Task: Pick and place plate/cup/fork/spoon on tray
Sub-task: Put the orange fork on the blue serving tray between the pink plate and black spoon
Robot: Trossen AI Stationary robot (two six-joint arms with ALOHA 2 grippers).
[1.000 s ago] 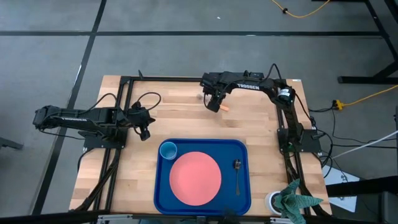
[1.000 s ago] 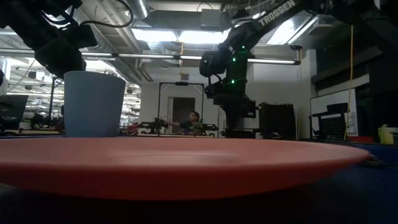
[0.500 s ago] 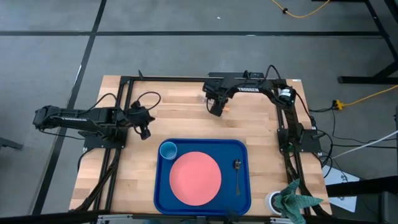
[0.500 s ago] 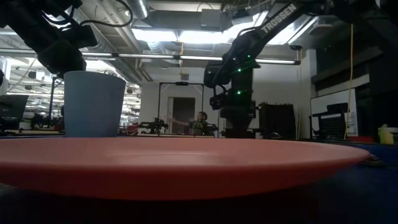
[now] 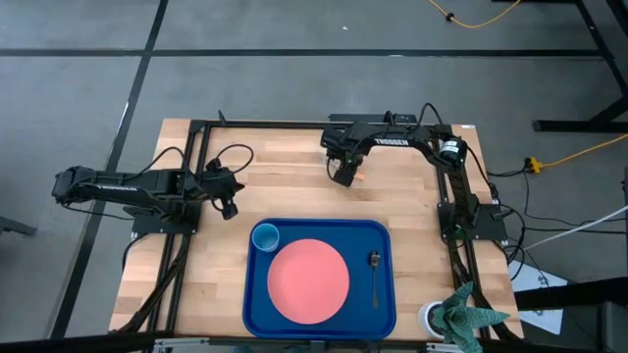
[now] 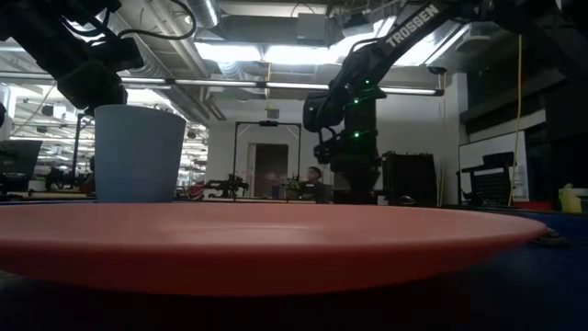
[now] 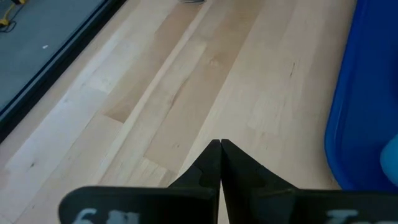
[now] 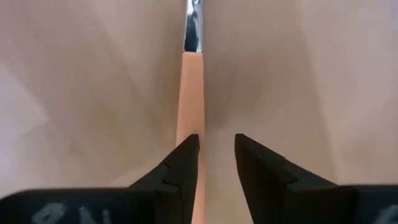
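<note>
Right tool (image 8: 212,163) — jaws narrowly parted — low over the fork (image 8: 189,93) near the desk's far edge; the handle sits off-centre under one finger, so closing may flick it aside. Left tool (image 7: 220,163) shut, idle.

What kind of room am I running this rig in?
Most likely a robotics lab or workshop. The low view shows exposed ceiling ducts and strip lights, more equipment frames, and a person at a bench. From above, the wooden table stands on grey concrete floor with a yellow cable.
</note>
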